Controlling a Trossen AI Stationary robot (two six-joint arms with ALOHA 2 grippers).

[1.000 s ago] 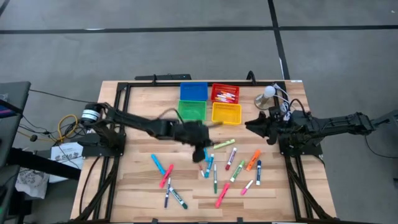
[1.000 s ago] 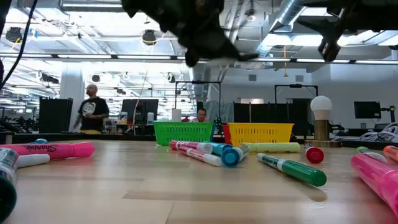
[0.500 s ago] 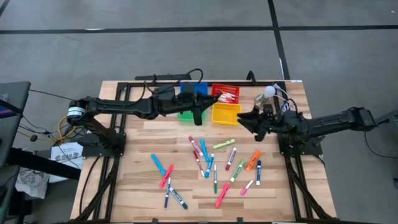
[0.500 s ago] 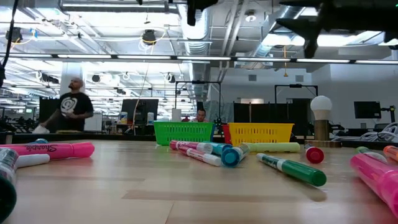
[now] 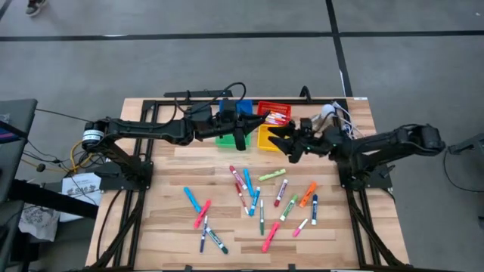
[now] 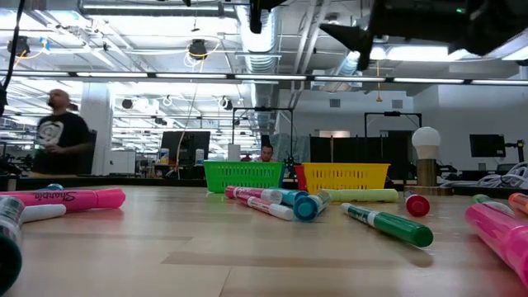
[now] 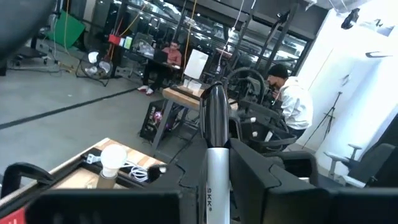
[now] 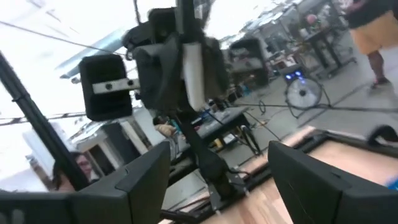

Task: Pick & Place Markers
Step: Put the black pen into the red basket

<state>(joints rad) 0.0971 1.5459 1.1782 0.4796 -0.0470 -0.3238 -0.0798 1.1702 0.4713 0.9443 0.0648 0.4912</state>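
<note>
From above we see the left tool (image 5: 240,139) at upper centre, over the green bin (image 5: 232,134), closed on a marker (image 5: 241,140) held upright, while the right tool (image 5: 281,141) sits beside the yellow bin (image 5: 273,137) with its fingers spread wide and nothing between them. The loose markers (image 5: 260,198) lie scattered over the middle and lower part of the bench (image 5: 174,174), and a few more rest in the red bin (image 5: 273,113) next to the blue bin (image 5: 234,109). At bench level we see markers across the foreground, a pink one (image 6: 66,199) at left and a green one (image 6: 388,224) at right, with the green and yellow bins behind them and a person (image 6: 59,136) far left in the room. In the left wrist view the held marker's white barrel and dark cap (image 7: 216,162) stand at centre between that tool's fingers. In the right wrist view we look past two widely parted fingers (image 8: 140,180) at the left tool with its marker (image 8: 191,70).
</note>
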